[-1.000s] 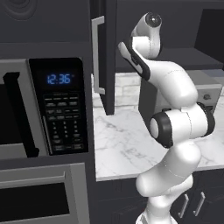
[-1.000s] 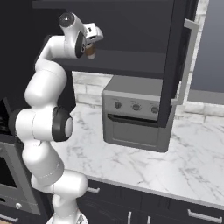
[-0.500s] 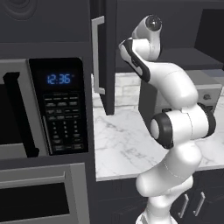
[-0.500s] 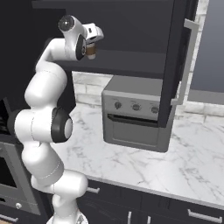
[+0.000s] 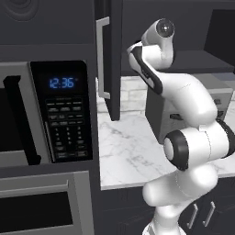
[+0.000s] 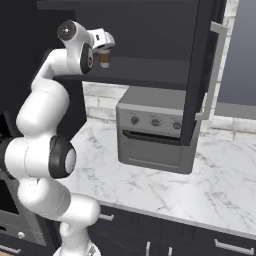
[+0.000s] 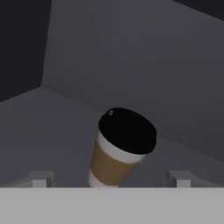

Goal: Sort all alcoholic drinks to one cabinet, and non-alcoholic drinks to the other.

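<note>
- Black microwave (image 5: 55, 114) sits at the far left.
- Open cabinet (image 6: 150, 75) hangs above the counter (image 6: 220, 170).
- Brown coffee cup (image 7: 120, 148) stands on the cabinet's shelf, between the fingers (image 7: 41, 179) of the gripper (image 7: 111, 180), spread wide, holding nothing.

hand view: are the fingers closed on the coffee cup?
No. The fingers stand wide apart, with clear gaps on either side of the coffee cup, which sits on the cabinet shelf.
</note>
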